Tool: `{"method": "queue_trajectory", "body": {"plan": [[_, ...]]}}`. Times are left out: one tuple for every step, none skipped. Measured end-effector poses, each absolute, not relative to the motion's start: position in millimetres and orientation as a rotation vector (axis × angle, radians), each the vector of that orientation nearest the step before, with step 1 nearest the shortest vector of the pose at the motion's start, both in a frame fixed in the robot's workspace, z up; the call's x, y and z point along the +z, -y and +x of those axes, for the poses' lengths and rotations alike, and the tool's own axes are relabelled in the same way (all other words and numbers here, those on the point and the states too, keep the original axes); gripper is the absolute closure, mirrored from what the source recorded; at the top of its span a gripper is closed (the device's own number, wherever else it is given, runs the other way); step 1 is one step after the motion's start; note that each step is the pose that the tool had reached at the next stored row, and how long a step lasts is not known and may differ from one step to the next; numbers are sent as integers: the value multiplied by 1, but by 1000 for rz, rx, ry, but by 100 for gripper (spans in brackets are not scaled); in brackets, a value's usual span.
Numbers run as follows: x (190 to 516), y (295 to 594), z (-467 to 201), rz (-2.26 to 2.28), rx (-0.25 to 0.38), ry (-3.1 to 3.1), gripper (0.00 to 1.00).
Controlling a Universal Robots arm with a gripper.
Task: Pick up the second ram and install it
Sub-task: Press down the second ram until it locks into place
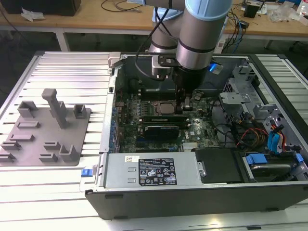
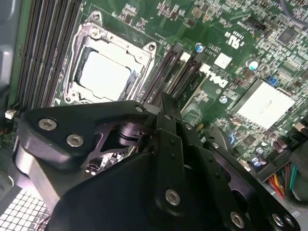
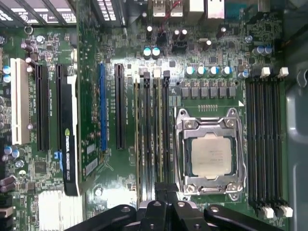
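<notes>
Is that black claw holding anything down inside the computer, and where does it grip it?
It cannot be told. The black gripper sits low over the memory slots beside the silver square chip on the big green motherboard, its tips hiding any thin green stick.

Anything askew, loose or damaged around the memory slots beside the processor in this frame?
Nothing stands out. The gripper sits over the slots beside the processor; what shows there runs straight and parallel, and the motherboard looks intact.
</notes>
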State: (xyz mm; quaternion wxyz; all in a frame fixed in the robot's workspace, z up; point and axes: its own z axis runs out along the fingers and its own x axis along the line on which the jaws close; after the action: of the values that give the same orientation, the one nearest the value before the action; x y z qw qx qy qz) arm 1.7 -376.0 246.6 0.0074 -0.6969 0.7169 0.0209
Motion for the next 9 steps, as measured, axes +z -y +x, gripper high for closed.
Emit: {"method": "queue_trajectory", "body": {"plan": [[247, 376, -1, -2179, 65, -2242, 92], [247, 376, -3, -2179, 65, -2241, 92], [247, 376, -4, -2179, 65, -2242, 92], [247, 376, -7, -2179, 65, -2241, 92], [246, 376, -10, -2179, 65, -2241, 92], [246, 376, -15, -2179, 65, -2241, 92], [246, 376, -21, -2179, 65, -2241, 92], [246, 376, -23, -2179, 65, -2241, 92], [246, 376, -25, -2179, 65, -2241, 92]]}}
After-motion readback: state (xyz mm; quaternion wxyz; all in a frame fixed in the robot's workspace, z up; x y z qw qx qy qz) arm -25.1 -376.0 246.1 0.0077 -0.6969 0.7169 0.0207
